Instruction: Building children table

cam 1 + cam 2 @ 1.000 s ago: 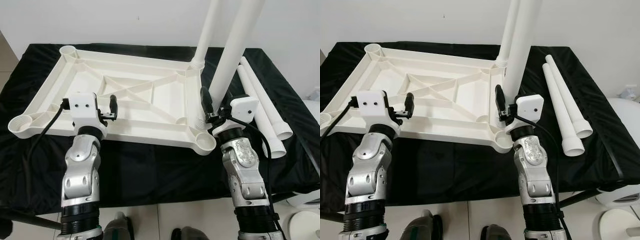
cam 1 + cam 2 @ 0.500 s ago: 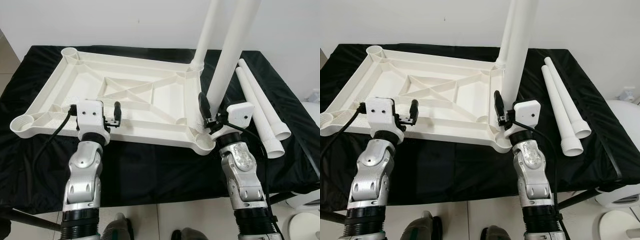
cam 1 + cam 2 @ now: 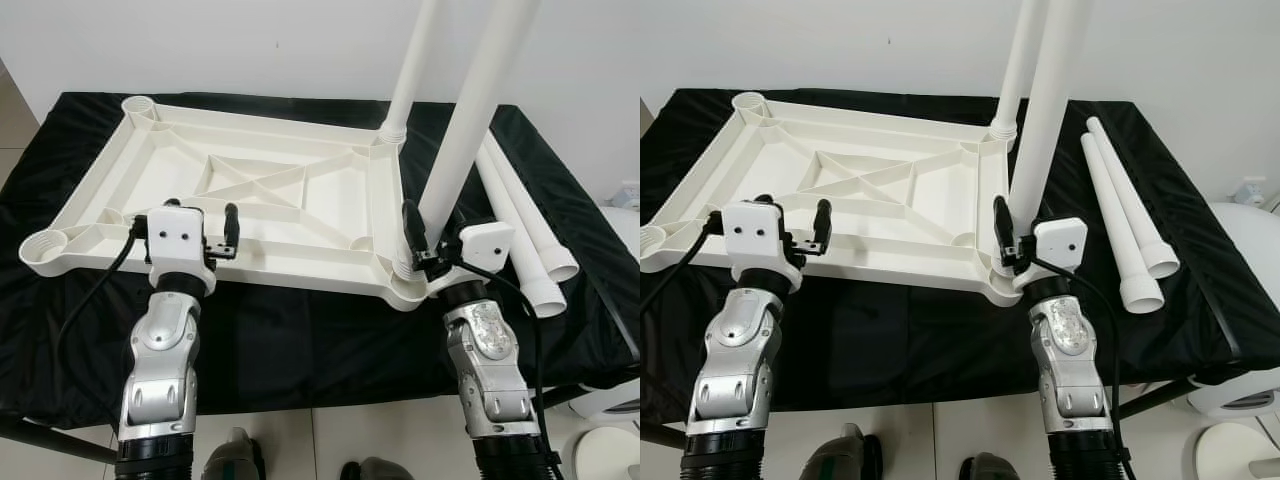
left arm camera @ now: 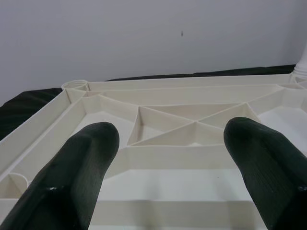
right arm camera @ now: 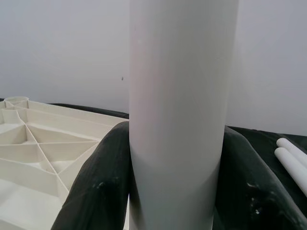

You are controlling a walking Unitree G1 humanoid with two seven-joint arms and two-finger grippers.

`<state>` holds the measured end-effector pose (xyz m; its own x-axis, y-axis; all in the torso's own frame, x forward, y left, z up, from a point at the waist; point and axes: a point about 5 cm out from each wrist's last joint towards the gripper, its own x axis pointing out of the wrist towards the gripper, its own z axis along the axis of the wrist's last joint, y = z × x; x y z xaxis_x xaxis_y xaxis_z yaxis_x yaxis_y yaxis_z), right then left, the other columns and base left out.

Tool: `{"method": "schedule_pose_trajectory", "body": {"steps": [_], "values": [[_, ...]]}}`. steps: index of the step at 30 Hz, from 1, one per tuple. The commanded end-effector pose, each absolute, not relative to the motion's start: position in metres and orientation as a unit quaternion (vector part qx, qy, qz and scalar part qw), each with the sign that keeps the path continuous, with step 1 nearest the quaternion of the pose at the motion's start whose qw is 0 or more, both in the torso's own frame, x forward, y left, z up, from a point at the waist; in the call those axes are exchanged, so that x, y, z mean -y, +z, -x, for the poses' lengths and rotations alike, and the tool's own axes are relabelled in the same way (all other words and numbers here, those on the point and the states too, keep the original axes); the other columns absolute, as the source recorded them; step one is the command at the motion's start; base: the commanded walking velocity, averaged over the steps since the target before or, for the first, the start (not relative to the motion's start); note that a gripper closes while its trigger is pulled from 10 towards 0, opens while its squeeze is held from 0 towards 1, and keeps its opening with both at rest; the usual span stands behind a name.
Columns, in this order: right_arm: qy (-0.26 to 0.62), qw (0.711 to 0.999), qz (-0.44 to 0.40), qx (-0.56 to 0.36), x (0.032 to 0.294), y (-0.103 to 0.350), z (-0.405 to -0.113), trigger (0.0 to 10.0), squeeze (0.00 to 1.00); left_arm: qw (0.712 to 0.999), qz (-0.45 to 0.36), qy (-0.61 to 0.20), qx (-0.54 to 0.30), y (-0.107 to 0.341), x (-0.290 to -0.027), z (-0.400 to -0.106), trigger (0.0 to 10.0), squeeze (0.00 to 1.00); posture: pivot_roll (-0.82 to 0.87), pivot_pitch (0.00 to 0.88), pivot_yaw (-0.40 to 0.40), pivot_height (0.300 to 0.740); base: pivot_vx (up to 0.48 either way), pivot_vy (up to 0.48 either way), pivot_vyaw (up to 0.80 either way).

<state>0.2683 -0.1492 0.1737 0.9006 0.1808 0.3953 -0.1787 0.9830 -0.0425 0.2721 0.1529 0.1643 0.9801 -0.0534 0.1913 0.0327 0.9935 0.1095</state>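
Tabletop (image 3: pixel 250 190) lies upside down on the black-draped worktop (image 3: pixel 300 340), ribs up, reaching from the left edge to past the middle. One leg (image 3: pixel 412 60) stands upright in the far right corner socket.

Right gripper (image 3: pixel 418 252) is clamped on a second leg (image 3: pixel 470 120), fingers (image 5: pixel 103 182) pressed against both sides of the tube low down. Over the last second the foot of this leg has dropped from just above the near right corner socket (image 3: pixel 405 288) to sitting at its mouth; the leg still leans a little to the right at the top. Judgement: the leg is entering the socket but I cannot tell whether it is fully seated.

Left gripper (image 3: pixel 222 240) has slid right along the near rim of the tabletop and pulled back a little. Its fingers (image 4: pixel 86 158) are spread wide, holding nothing, hovering over the rim.

Two spare legs (image 3: pixel 530 220) lie side by side near the right edge of the worktop. The two left sockets are open, so roughly half the legs remain.
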Motion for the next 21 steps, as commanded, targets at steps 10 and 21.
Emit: {"method": "schedule_pose_trajectory", "body": {"steps": [10, 21], "values": [[0.096, 0.975, 0.003, 0.201, 0.154, 0.171, -0.266, 10.0, 0.0, 0.995, -0.046, -0.012, 0.087, 0.157, -0.146, -0.271, 10.0, 0.0, 0.04, 0.012, -0.033, 0.74, 0.0, 0.0, 0.0], [0.099, 0.976, 0.008, 0.195, 0.156, 0.166, -0.274, 10.0, 0.0, 0.995, -0.058, -0.016, 0.08, 0.148, -0.143, -0.275, 10.0, 0.0, 0.05, 0.024, -0.031, 0.74, 0.0, 0.0, 0.0]]}}
